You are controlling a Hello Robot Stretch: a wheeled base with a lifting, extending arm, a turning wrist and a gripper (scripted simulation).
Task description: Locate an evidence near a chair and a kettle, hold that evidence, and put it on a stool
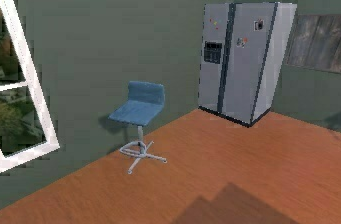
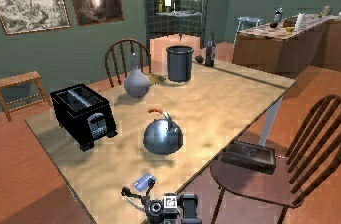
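Hovering low at the near edge of the surface [image 2: 218, 110], my jaws sat right by a small pale-blue thing [image 2: 143, 182] — my guess for the evidence. It lay just beyond them toward the kettle [image 2: 163, 135], with the chair [image 2: 253, 190] off to the arm side view's right. Honestly couldn't tell whether they had hold of anything — it was lying right at them.
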